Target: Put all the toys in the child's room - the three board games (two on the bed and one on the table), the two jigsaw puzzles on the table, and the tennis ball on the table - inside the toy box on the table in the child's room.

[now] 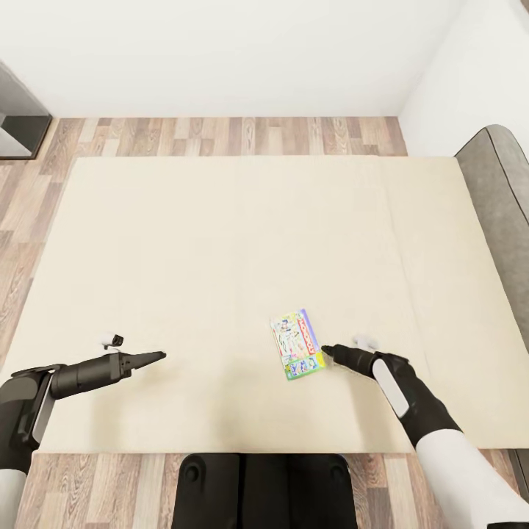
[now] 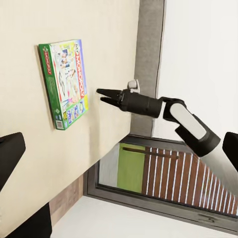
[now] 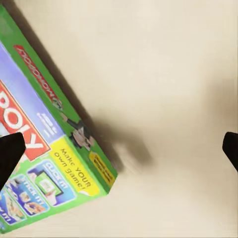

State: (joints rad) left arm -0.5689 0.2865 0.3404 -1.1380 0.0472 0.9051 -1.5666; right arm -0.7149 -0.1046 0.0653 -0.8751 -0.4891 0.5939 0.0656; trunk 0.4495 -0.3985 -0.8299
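On the bed [image 1: 220, 242], board game [image 1: 297, 344] just beside the spread right pincer [image 1: 325, 352].

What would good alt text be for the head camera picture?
A board game with a green edge lies flat on the beige bed; the right gripper, open, reaches toward its edge while the left gripper hovers apart over bare mattress.

a wood-plank floor in mixed brown tones [image 1: 220, 136] ran along a plain white wall [image 1: 220, 51]. a dark grey cabinet corner [image 1: 18, 117] stood at the far left.
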